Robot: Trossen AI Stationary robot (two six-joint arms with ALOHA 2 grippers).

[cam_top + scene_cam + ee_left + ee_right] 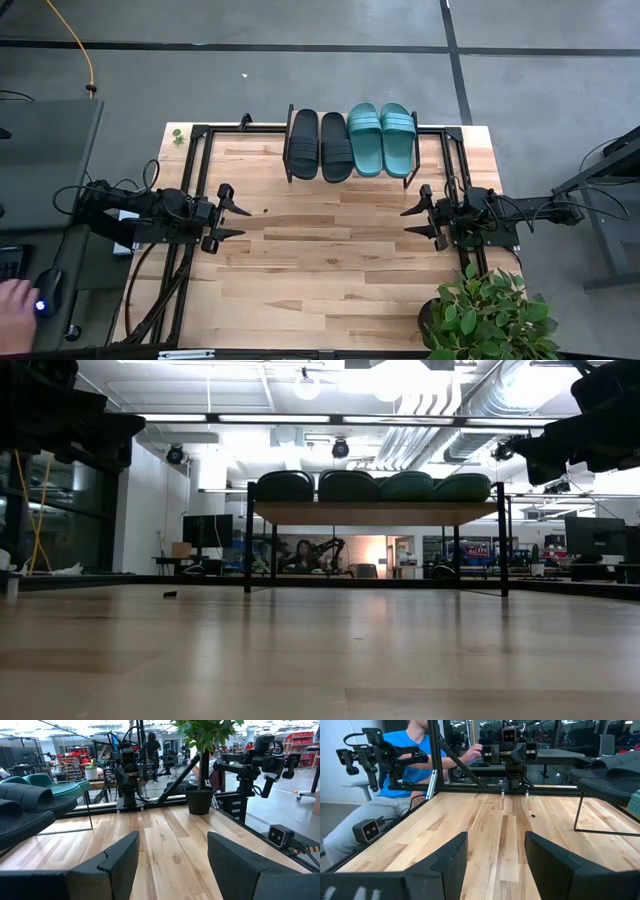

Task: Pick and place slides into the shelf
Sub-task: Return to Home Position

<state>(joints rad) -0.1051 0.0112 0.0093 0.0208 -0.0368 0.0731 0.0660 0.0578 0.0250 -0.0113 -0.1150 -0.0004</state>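
Two black slides (319, 145) and two teal-green slides (380, 139) lie side by side on the plank top of the shelf (349, 178) at the table's far side, soles down. The low view shows all of them in a row on the shelf (375, 512). My left gripper (238, 221) is open above the table's left part, pointing right. My right gripper (411, 221) is open above the right part, pointing left. Both are clear of the shelf and hold nothing. In the left wrist view the black slides (22, 802) show at the side.
A potted plant (488, 315) stands at the table's near right corner. A small dark speck (265, 211) lies on the wood near the left gripper. A person in blue (415, 757) sits past the left edge, with a hand (12, 300) beside a mouse.
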